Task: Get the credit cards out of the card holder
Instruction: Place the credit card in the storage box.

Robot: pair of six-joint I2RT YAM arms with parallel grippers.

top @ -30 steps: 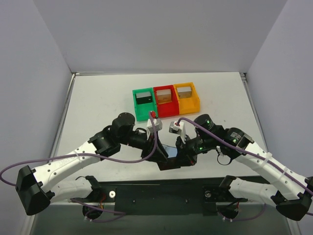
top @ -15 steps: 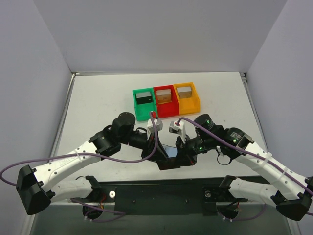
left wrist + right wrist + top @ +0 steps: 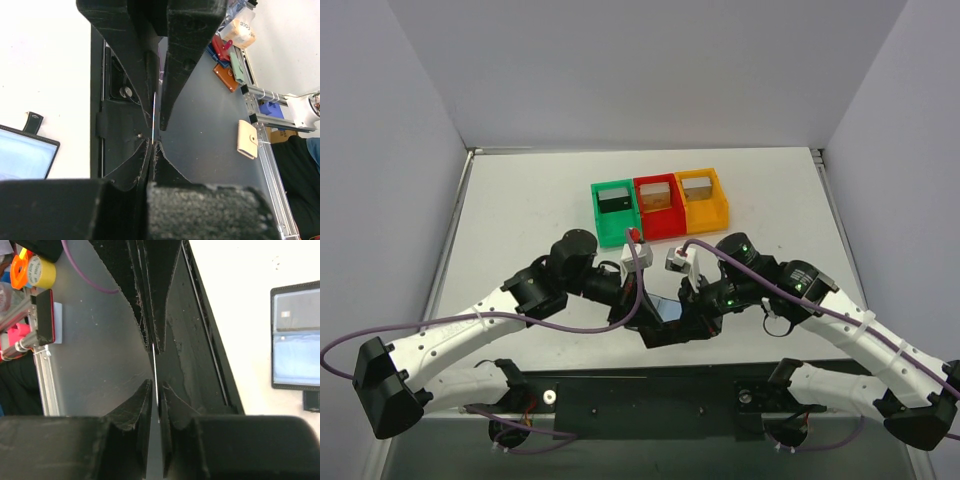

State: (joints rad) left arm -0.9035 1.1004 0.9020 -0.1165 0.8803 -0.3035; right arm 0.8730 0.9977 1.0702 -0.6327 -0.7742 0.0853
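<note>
A thin credit card (image 3: 154, 362), seen edge-on as a pale line, hangs between both grippers over the table's near edge. My right gripper (image 3: 156, 385) is just starting to open around one end of it. My left gripper (image 3: 152, 145) is shut on the other end, where the credit card (image 3: 153, 117) runs into its closed tips. The two grippers face each other tip to tip; from above, the left gripper (image 3: 650, 322) and right gripper (image 3: 685, 322) meet low in the middle. The black card holder (image 3: 25, 150) lies open on the white table, its bluish inside up; the same card holder (image 3: 297, 335) lies beside the right gripper.
A green bin (image 3: 598, 215), a red bin (image 3: 655, 230) and an orange bin (image 3: 721, 207) stand in a row beyond the grippers, each with something in it. The black base plate (image 3: 650, 385) runs along the near edge. Walls close in the table on three sides.
My left gripper's jaws have closed onto the card that the right gripper is letting go of. Both arms have stayed almost in place.
</note>
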